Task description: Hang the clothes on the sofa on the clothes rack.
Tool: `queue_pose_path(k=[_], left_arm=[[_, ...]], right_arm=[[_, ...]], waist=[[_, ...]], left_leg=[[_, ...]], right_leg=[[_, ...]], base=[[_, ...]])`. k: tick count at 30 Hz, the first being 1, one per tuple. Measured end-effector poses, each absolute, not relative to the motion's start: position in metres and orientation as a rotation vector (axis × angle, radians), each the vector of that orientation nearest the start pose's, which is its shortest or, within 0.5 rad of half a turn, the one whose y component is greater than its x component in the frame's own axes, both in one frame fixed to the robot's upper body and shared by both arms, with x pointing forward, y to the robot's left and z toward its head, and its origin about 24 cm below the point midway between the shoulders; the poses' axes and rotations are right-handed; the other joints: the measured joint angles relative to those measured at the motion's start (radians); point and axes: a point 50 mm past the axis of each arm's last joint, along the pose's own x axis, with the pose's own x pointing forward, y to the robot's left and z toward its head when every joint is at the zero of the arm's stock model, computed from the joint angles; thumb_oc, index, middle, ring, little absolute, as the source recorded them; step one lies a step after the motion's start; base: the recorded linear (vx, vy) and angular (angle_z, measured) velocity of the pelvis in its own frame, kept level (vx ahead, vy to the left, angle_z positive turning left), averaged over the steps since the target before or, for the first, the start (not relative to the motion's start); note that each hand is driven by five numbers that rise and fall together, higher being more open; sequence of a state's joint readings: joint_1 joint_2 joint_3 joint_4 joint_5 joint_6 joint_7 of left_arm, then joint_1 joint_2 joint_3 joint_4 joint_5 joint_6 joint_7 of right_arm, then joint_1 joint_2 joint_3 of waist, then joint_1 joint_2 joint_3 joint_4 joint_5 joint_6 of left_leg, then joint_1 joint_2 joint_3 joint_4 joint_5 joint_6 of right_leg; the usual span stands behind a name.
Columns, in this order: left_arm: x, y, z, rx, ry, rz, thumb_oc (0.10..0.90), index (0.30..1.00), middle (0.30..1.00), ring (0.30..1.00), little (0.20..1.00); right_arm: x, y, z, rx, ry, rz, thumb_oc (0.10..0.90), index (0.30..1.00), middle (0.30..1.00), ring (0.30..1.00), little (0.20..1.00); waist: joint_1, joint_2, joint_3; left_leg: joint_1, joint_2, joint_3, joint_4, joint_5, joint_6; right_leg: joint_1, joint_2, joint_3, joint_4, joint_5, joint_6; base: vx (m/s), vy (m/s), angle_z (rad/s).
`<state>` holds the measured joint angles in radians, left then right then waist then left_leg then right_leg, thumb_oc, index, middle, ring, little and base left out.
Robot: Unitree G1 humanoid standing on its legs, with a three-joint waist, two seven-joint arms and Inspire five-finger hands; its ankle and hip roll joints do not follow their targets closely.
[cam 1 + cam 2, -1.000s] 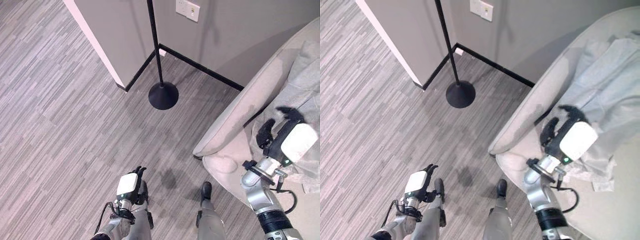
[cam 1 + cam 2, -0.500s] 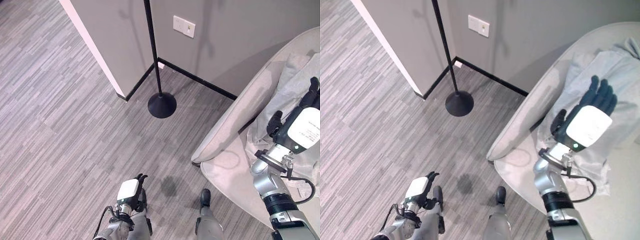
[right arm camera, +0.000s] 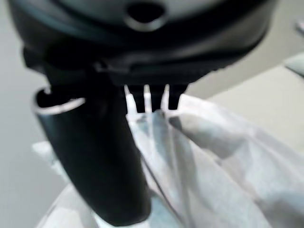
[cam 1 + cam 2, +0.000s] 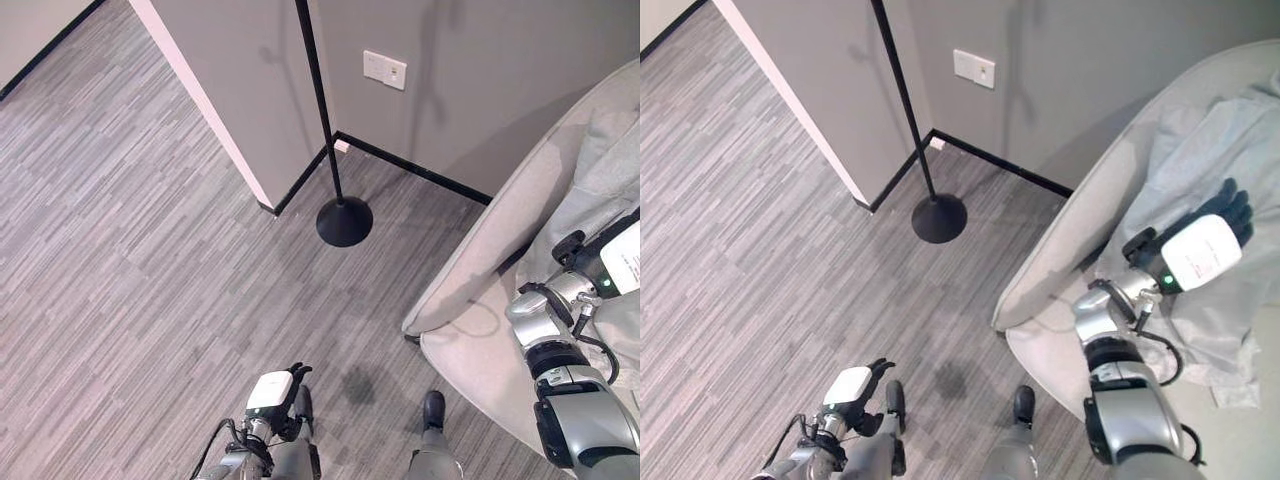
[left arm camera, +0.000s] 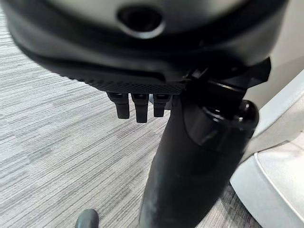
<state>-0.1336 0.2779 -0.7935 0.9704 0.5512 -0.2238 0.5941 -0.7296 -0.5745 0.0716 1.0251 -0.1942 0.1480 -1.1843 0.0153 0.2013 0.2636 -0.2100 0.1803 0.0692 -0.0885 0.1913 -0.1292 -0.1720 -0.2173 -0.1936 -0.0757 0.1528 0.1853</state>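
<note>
Room, as you see it: grey striped plank floor (image 4: pixel 130 250); grey wall (image 4: pixel 480 70) with black skirting, white wall plate (image 4: pixel 385 69), white corner edge, all well apart from the right robot hand (image 4: pixel 1200 245).

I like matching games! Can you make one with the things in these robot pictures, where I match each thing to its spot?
Things:
1. light grey garment
2. black rack base
3. right hand
4. left hand

Places:
A. low over the floor, idle
B. on the grey floor by the wall corner
C. lying on the sofa
D. stretched out over the garment

Pairs: 1-C, 2-B, 3-D, 4-A
</note>
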Motion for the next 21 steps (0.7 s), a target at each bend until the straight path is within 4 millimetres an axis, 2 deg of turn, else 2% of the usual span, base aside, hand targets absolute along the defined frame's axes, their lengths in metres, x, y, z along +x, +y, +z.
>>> queue_pose_path(k=[5,9,10,11,12,13,17,21], left_arm=[[0.174,0.136,-0.115,1.149,0.183,-0.464,0.8,0.9,0.9,0.9,0.9],[0.188,0.128,-0.107,1.207,0.075,-0.489,0.8,0.9,0.9,0.9,0.9],[0.192,0.126,-0.104,1.218,0.046,-0.483,0.8,0.9,0.9,0.9,0.9],[0.196,0.126,-0.102,1.225,0.028,-0.476,0.8,0.9,0.9,0.9,0.9],[0.2,0.124,-0.099,1.225,0.005,-0.46,0.8,0.9,0.9,0.9,0.9],[0.205,0.123,-0.096,1.225,-0.013,-0.442,0.8,0.9,0.9,0.9,0.9],[0.21,0.13,-0.095,1.231,0.018,-0.382,0.8,0.9,0.9,0.9,0.9],[0.215,0.139,-0.095,1.204,0.078,-0.3,0.8,0.9,0.9,0.9,0.9]], right_arm=[[0.323,-0.336,0.118,-0.871,-0.008,-1.371,0.8,0.9,0.9,0.9,0.9],[0.324,-0.344,0.12,-0.921,0.039,-1.377,0.8,0.9,0.9,0.9,0.9],[0.323,-0.348,0.12,-0.936,0.068,-1.381,0.74,0.811,0.811,0.811,0.811],[0.321,-0.352,0.12,-0.956,0.104,-1.379,0.598,0.596,0.596,0.596,0.596],[0.32,-0.356,0.12,-0.948,0.136,-1.382,0.4,0.3,0.3,0.3,0.3],[0.319,-0.361,0.123,-0.887,0.15,-1.393,0.4,0.3,0.3,0.3,0.3],[0.318,-0.367,0.118,-0.746,0.229,-1.344,0.4,0.3,0.3,0.3,0.3],[0.328,-0.332,0.079,-0.624,0.324,-1.171,0.4,0.3,0.3,0.3,0.3]], waist=[[0.001,0.03,0.009],[0.001,0.066,0.027],[0.004,0.072,0.034],[0.009,0.077,0.039],[0.014,0.083,0.046],[0.022,0.091,0.051],[0.02,0.086,0.06],[-0.002,0.065,0.075]], left_leg=[[-0.018,-0.001,-0.001,0.0,0.002,-0.004],[-0.045,-0.002,0.003,0.0,0.003,-0.004],[-0.049,-0.002,0.004,0.0,0.005,-0.006],[-0.054,-0.002,0.006,0.0,0.005,-0.006],[-0.06,-0.002,0.008,0.0,0.005,-0.006],[-0.071,-0.002,0.011,0.0,0.005,-0.006],[-0.097,-0.003,0.034,0.0,0.005,-0.007],[-0.102,0.006,0.046,0.0,0.005,-0.006]], right_leg=[[-0.018,-0.001,-0.001,0.0,0.001,-0.001],[-0.048,-0.001,0.003,0.0,0.0,0.0],[-0.054,-0.002,0.004,0.0,0.001,0.001],[-0.061,-0.002,0.006,-0.001,0.002,0.001],[-0.066,-0.002,0.007,-0.001,0.003,0.001],[-0.078,-0.002,0.009,-0.005,0.005,0.0],[-0.114,-0.002,0.028,-0.016,0.024,-0.008],[-0.129,0.007,0.04,-0.016,0.03,-0.014]], base=[[0.0,0.001,0.01],[0.0,0.007,-0.03],[-0.04,0.016,-0.04],[-0.03,0.02,-0.04],[-0.02,0.013,-0.06],[0.0,0.012,-0.09],[-0.01,-0.007,-0.13],[-0.04,-0.034,-0.1]])
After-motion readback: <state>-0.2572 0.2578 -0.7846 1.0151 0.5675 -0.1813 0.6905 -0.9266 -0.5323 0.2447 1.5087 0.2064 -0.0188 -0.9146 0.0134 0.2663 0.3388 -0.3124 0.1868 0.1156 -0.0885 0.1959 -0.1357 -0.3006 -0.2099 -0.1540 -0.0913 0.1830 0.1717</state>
